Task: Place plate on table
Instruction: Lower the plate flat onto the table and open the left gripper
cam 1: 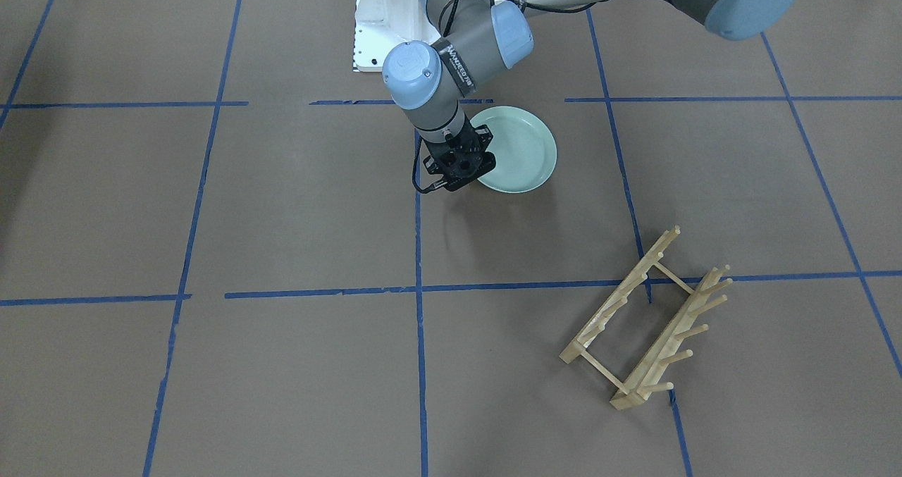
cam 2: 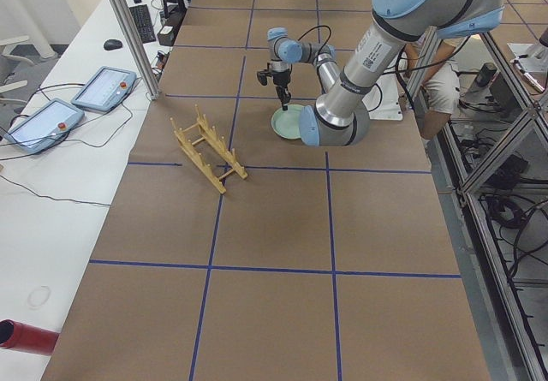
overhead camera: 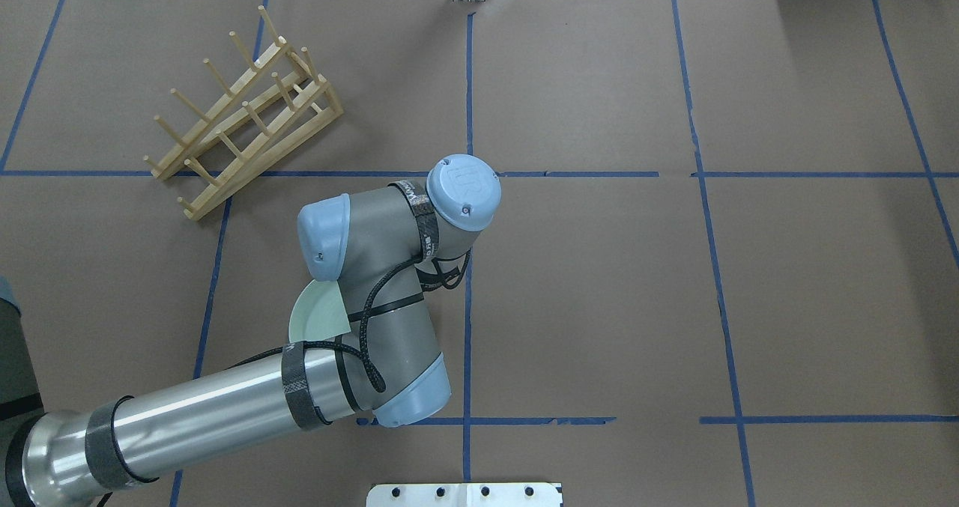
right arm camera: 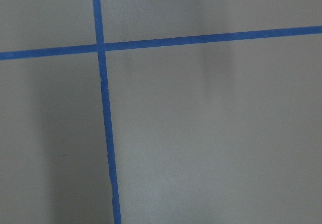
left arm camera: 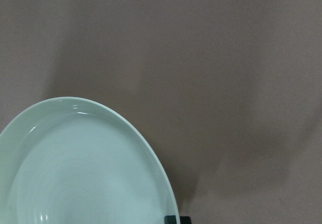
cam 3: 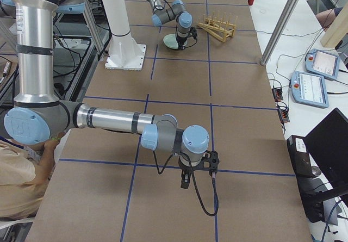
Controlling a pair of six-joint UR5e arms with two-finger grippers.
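Observation:
The pale mint-green plate is level, at or just above the brown table, near the robot's base. It also shows in the overhead view, mostly hidden under the left arm. My left gripper slants down at the plate's rim and appears shut on it. In the left wrist view the plate fills the lower left and two dark fingertips sit at its rim. My right gripper hangs low over bare table far from the plate; I cannot tell whether it is open.
The light wooden peg rack stands empty on the table, well apart from the plate on the left arm's side. The white robot base plate lies just behind the plate. Blue tape lines cross under the right wrist.

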